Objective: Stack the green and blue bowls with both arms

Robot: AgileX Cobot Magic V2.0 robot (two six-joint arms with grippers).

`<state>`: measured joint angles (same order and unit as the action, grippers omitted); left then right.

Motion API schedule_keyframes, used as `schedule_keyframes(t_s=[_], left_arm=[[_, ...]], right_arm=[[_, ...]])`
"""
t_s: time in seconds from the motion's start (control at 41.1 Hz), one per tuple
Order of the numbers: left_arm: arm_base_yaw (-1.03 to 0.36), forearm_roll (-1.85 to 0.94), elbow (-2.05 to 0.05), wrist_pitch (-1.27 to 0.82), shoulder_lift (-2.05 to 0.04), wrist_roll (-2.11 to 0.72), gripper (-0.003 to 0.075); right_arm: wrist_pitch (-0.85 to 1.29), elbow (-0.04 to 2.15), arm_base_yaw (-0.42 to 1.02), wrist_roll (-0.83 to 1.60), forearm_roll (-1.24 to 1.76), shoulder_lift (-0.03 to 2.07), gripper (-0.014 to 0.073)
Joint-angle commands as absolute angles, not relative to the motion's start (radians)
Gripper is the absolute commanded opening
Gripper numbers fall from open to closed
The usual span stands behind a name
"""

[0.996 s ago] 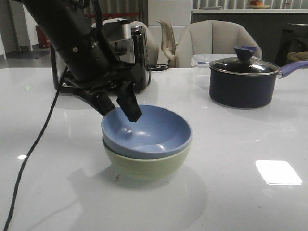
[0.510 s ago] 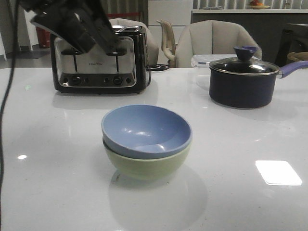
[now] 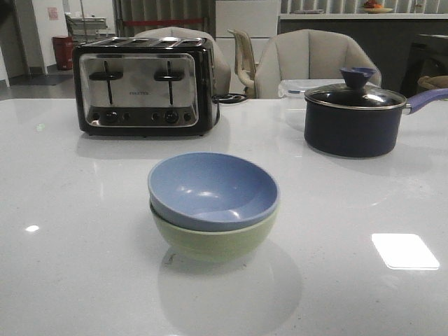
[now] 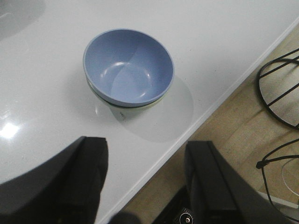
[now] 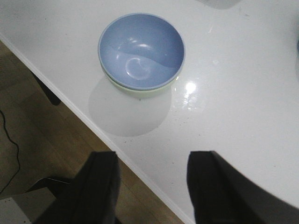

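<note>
The dusty blue bowl (image 3: 213, 189) sits nested inside the pale green bowl (image 3: 213, 241) on the white table, near its front middle. The stack also shows in the left wrist view, blue bowl (image 4: 128, 66) over a sliver of green bowl (image 4: 159, 100), and in the right wrist view, blue bowl (image 5: 141, 49) over green bowl (image 5: 140, 92). My left gripper (image 4: 145, 179) is open and empty, high above the table's front edge. My right gripper (image 5: 152, 184) is open and empty, also above the front edge. Neither gripper shows in the front view.
A black and chrome toaster (image 3: 145, 85) stands at the back left. A dark navy lidded saucepan (image 3: 357, 115) stands at the back right, a clear lidded container (image 3: 297, 87) behind it. Chairs stand beyond the table. The table's front edge (image 4: 205, 112) and wooden floor (image 5: 56, 140) show below.
My left arm has let go of the blue bowl, lifted up and to the left, and left the front view. The bowls have not moved.
</note>
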<state>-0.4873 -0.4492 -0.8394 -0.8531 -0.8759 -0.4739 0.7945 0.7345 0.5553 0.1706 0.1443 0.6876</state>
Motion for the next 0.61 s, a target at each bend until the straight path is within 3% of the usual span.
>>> schedule_keyframes(t_s=[0.0,0.583], left_arm=[[-0.493,-0.478,-0.841,-0.801,-0.803,-0.476,0.0438],[-0.493,-0.453,-0.826,-0.794,-0.735,-0.475,0.0438]], right_arm=[[0.731,0.760,0.553,0.183,0.147,0.686,0.0442],[0.731,0.760,0.553,0.183,0.147,0.686,0.0442]])
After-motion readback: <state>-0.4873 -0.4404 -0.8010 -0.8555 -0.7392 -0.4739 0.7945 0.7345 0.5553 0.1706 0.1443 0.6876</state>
